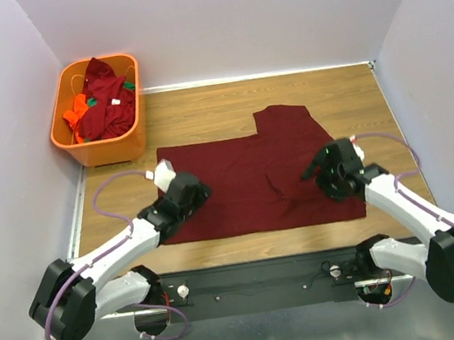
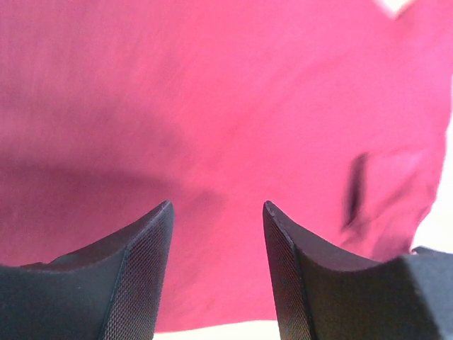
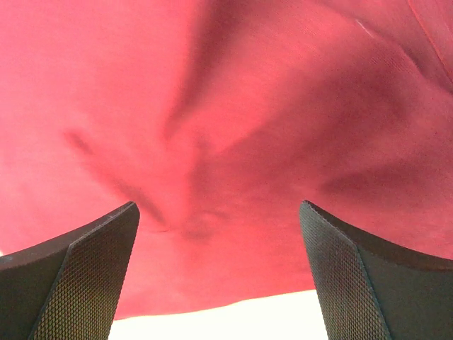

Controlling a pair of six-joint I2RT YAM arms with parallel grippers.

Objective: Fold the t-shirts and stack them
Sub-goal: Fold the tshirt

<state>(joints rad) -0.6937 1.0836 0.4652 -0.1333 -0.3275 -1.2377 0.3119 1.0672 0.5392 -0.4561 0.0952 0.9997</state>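
Note:
A dark maroon t-shirt (image 1: 253,179) lies spread on the wooden table, one sleeve sticking out toward the back. My left gripper (image 1: 199,195) hovers over its left part, open and empty; the left wrist view shows the cloth (image 2: 226,106) between my spread fingers (image 2: 141,269). My right gripper (image 1: 308,172) is over the shirt's right part, open and empty; the right wrist view shows wrinkled cloth (image 3: 226,142) and its near hem between wide-open fingers (image 3: 92,276). More shirts (image 1: 103,102), maroon with orange and green, are piled in the basket.
An orange plastic basket (image 1: 100,146) stands at the back left corner by the wall. Bare wooden table (image 1: 203,111) lies behind the shirt. The walls close in on the left, back and right.

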